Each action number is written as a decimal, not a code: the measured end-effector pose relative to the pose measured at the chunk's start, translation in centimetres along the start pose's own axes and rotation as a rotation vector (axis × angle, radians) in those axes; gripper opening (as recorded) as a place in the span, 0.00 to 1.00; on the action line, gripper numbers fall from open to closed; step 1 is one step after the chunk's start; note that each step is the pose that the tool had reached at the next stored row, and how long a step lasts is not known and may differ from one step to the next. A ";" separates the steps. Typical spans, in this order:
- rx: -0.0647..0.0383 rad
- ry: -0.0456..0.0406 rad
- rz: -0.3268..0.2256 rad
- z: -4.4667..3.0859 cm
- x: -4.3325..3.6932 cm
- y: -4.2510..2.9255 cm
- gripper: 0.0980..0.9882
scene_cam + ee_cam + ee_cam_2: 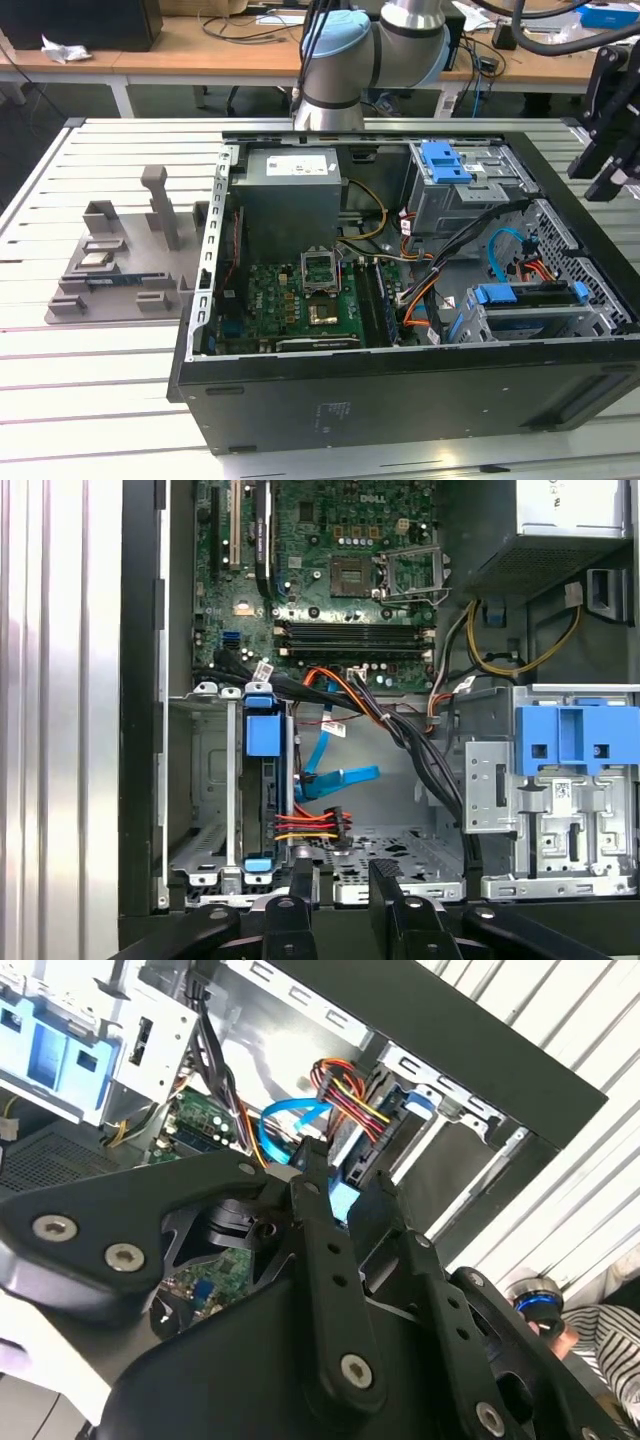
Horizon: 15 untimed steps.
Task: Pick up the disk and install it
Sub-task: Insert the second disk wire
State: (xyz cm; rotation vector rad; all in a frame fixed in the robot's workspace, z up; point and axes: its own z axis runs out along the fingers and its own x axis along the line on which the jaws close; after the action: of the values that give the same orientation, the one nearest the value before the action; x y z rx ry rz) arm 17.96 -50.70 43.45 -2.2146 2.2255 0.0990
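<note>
The disk (268,795) stands on edge inside the drive cage (205,780) of the open computer case, its blue frame (262,734) showing along the edge and red, yellow and orange cables plugged in beside it. In the exterior view the disk (527,296) sits low in the case on the exterior view's right. My gripper (603,165) hangs above and outside the case's right wall, apart from the disk. Both wrist views show its black fingers (299,878) spread, with nothing between them. In the second wrist view the gripper (348,1188) points toward the cage.
A grey power supply box (290,195) with a white label fills the case's back. The green motherboard (300,300) lies in the middle. A bare blue bracket (445,160) tops the upper bay. Loose cables (440,270) cross the centre. A grey fixture (120,270) stands left of the case.
</note>
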 end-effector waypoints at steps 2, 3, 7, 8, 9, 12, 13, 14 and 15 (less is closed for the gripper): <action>0.000 0.0001 0.000 0.01 -0.36 0.00 0.30; 0.000 -0.0001 0.000 0.03 -0.56 0.00 0.30; 0.000 0.0004 0.000 0.14 -1.80 0.49 0.30; 0.000 0.0007 0.000 0.17 -1.84 0.67 0.30; 0.000 0.0009 0.000 0.20 -1.87 0.86 0.30; 0.000 0.0040 0.000 0.39 -1.87 1.89 0.30; 0.000 0.0043 0.000 0.44 -1.85 2.03 0.30; 0.000 0.0041 0.000 0.51 -1.81 2.14 0.30; 0.000 0.0044 0.000 0.56 -1.74 2.23 0.30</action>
State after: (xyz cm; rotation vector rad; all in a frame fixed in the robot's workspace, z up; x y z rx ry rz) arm 15.72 -48.92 43.06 -2.2172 2.2274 0.0942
